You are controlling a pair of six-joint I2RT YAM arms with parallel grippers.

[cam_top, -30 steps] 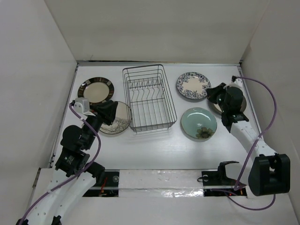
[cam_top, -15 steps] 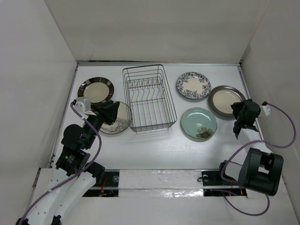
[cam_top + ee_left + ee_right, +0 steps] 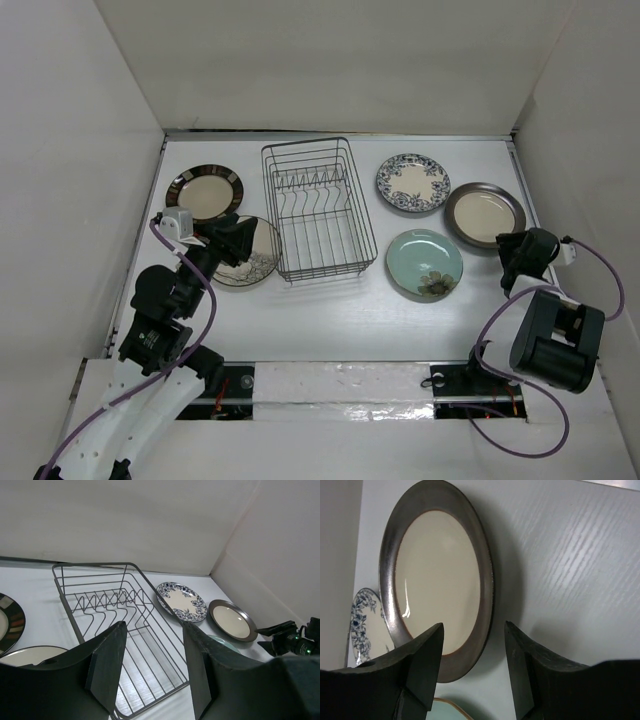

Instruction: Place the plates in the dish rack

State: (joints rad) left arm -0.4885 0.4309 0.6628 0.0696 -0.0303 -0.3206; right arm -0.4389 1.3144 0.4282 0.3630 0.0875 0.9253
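The dish rack (image 3: 305,143), a dark wire basket with upright tines, stands empty at mid-table; its wires (image 3: 90,565) fill the left wrist view. Five plates lie flat around it: dark-rimmed cream (image 3: 205,190), patterned-edge cream (image 3: 262,252), blue-floral (image 3: 412,183), pale green (image 3: 424,263) and grey-brown rimmed beige (image 3: 484,213). My left gripper (image 3: 232,238) hovers open and empty over the patterned-edge plate, facing the rack (image 3: 152,627). My right gripper (image 3: 520,255) is open and empty just near of the beige plate (image 3: 435,580), whose rim lies ahead of the fingertips (image 3: 472,630).
White walls close the table on the left, back and right; the right wall (image 3: 575,150) runs close to the beige plate. The right arm is folded low at the near right, its purple cable (image 3: 610,290) looping beside it. The blue-floral plate (image 3: 365,625) shows beyond the beige one.
The right arm pulled back from over the beige plate toward the near right and its gripper opened; the plate still lies flat. The left gripper opened and barely moved.
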